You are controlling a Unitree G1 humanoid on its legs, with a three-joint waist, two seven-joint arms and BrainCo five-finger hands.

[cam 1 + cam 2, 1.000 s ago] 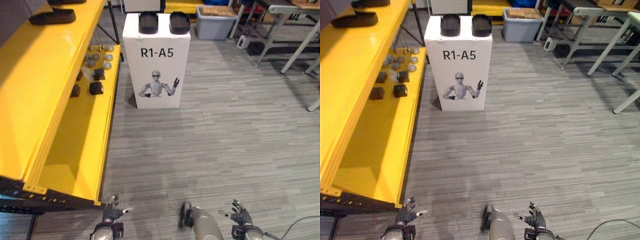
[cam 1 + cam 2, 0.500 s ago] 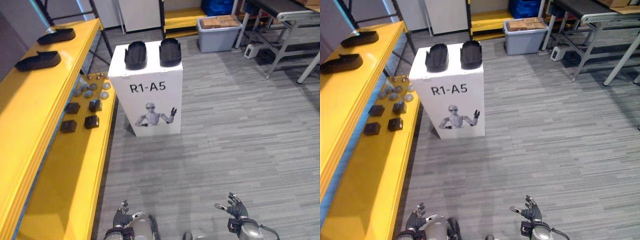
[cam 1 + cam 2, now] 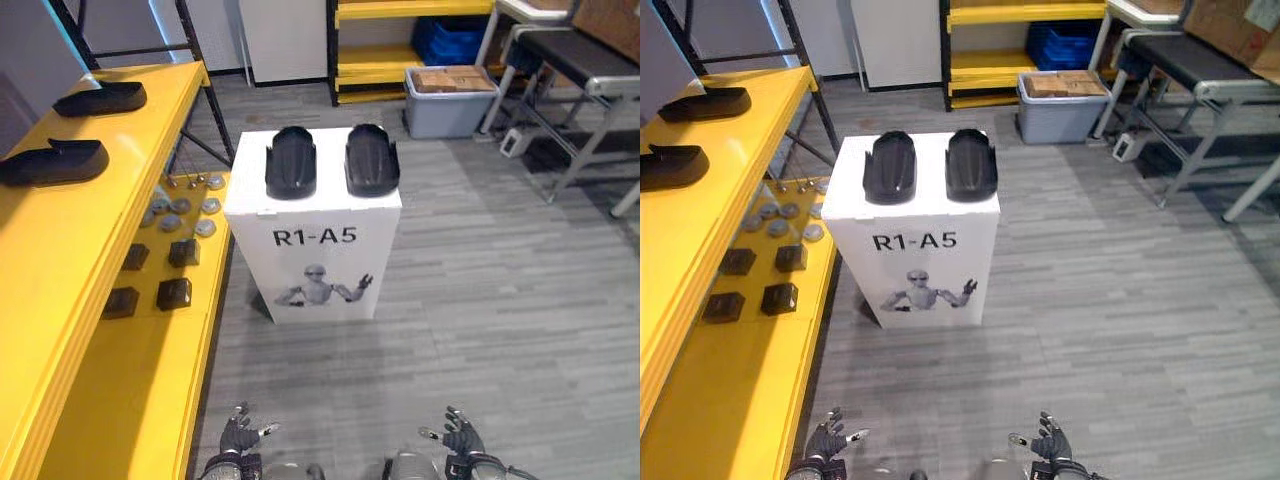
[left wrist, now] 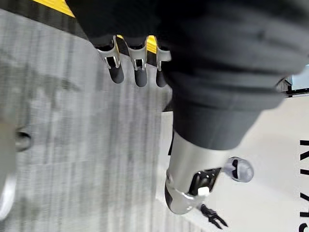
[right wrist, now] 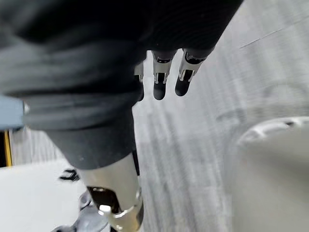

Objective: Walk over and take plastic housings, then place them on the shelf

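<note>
Two black plastic housings, one (image 3: pixel 291 162) beside the other (image 3: pixel 371 159), lie side by side on top of a white box (image 3: pixel 315 270) straight ahead. Two more black housings (image 3: pixel 52 162) (image 3: pixel 100 98) rest on the top level of the yellow shelf (image 3: pixel 60 300) at the left. My left hand (image 3: pixel 238 437) and right hand (image 3: pixel 461 438) hang low at the near edge of the view, well short of the box. Both are open with spread fingers and hold nothing. The left wrist view shows straight fingers (image 4: pixel 128 67) over the floor, and the right wrist view shows the same of its fingers (image 5: pixel 164 77).
Small black blocks (image 3: pixel 173 293) and grey discs (image 3: pixel 180 205) lie on the shelf's lower level. A grey bin (image 3: pixel 447 95) of cartons stands behind the box at the right, with metal table legs (image 3: pixel 575 150) further right and a yellow rack (image 3: pixel 400 50) at the back.
The camera has shifted: the white box with its two housings now shows nearer and more centred. Both hands stay low and open.
</note>
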